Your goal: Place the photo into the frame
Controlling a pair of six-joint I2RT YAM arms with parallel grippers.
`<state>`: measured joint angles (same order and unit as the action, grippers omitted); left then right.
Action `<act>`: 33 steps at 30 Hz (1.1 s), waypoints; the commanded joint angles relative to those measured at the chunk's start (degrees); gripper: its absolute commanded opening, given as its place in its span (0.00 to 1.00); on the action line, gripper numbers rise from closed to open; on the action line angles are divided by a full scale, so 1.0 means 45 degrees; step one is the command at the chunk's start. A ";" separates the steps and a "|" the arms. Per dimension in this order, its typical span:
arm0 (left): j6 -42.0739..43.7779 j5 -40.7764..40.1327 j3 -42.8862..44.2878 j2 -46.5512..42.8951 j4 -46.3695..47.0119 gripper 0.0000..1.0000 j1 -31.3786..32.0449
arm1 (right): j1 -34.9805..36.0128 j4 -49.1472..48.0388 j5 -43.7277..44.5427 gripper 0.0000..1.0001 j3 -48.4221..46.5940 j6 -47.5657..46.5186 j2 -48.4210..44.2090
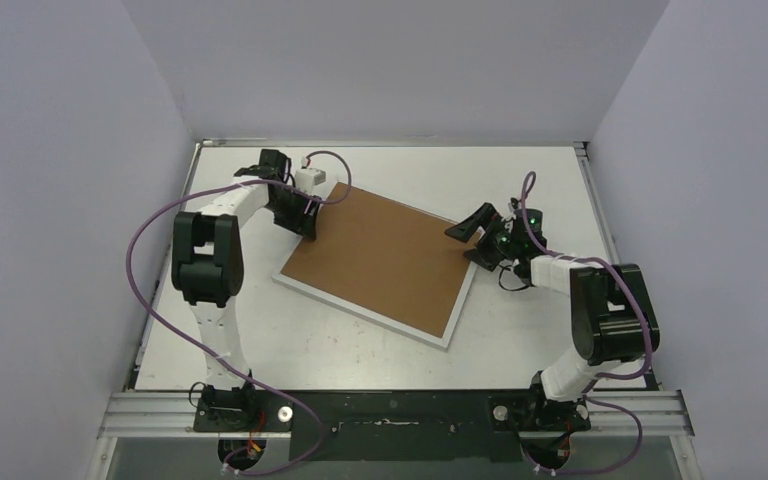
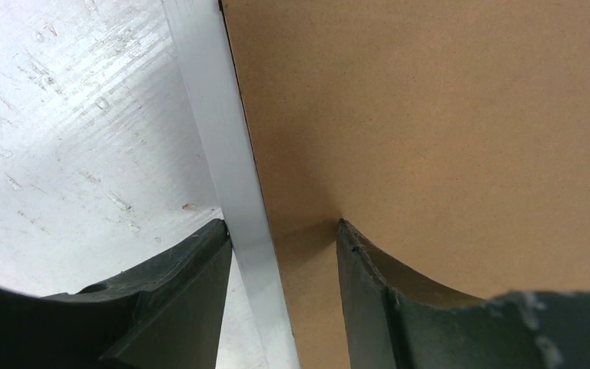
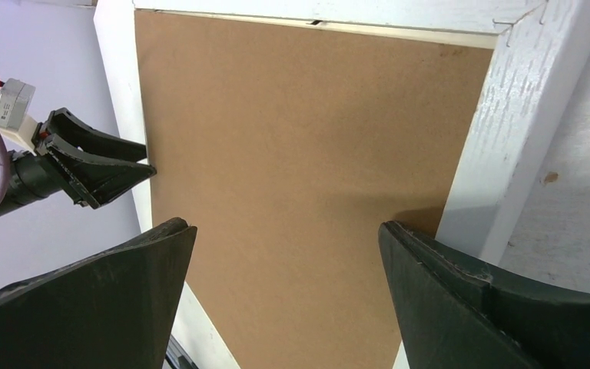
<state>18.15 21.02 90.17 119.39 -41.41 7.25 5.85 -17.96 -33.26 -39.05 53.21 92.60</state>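
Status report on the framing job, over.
Left claw part-open astride frame rim. Right claw wide open over opposite rim. Frame back up, brown board showing. Photo not visible.

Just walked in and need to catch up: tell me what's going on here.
The frame lies back up on the table, brown board showing. The left gripper straddles one rail, jaws open; the right gripper hangs wide open over the opposite rail. No photo is in sight.
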 commanded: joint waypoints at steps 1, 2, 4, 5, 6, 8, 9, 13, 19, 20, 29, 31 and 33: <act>0.0554 0.0091 -0.0057 0.0639 -0.0017 0.48 0.0692 | 0.0122 0.0491 0.0403 0.95 -0.0519 -0.0493 -0.0015; 0.0551 0.0112 0.0018 0.0636 -0.0076 0.48 0.0694 | 0.0043 0.0672 0.0357 0.95 -0.0778 -0.0582 -0.0299; 0.0551 0.0151 0.0172 0.0579 -0.0231 0.48 0.0677 | -0.0151 0.1127 0.0400 0.94 -0.1379 -0.0862 -0.0871; 0.0565 0.0171 0.0218 0.0519 -0.0290 0.48 0.0666 | -0.0248 0.1374 0.0474 0.94 -0.1769 -0.1050 -0.1068; 0.0562 0.0198 0.0258 0.0477 -0.0332 0.48 0.0642 | -0.0338 0.1739 0.0551 0.93 -0.2140 -0.1332 -0.1190; 0.0575 0.0263 0.0372 0.0364 -0.0494 0.49 0.0580 | -0.0505 0.2184 0.0727 0.93 -0.2793 -0.1760 -0.1235; 0.0575 0.0343 0.0431 0.0304 -0.0589 0.49 0.0536 | -0.0624 0.2332 0.0698 0.93 -0.2998 -0.1863 -0.1165; 0.0573 0.0594 0.0604 -0.0009 -0.0982 0.50 0.0282 | -0.0957 0.2678 0.1001 0.93 -0.3211 -0.2339 -0.1076; 0.0688 0.0937 0.0685 -0.0617 -0.1760 0.53 -0.0164 | -0.1124 0.2968 0.2678 0.93 -0.4322 -0.3991 0.0456; 0.0724 0.1106 0.0746 -0.0756 -0.2129 0.54 -0.0297 | -0.1121 0.2871 0.2834 0.93 -0.4544 -0.4093 0.0895; 0.3010 0.0804 -0.2086 -0.4176 -0.3670 0.59 -0.1897 | -0.1161 0.2137 0.2830 0.94 -0.6042 -0.4169 0.3789; 0.3419 0.0252 -0.3436 -0.4973 -0.3268 0.59 -0.1736 | -0.1163 0.1832 0.2559 0.94 -0.5918 -0.3898 0.3957; 0.3473 -0.0631 -0.4701 -0.5561 -0.2665 0.59 -0.1188 | -0.1155 0.1578 0.2270 0.94 -0.5695 -0.3615 0.4056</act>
<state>28.99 22.90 77.34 99.37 -54.06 -1.83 1.04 -7.09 -21.69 -63.92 35.68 110.37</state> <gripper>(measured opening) 0.594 0.937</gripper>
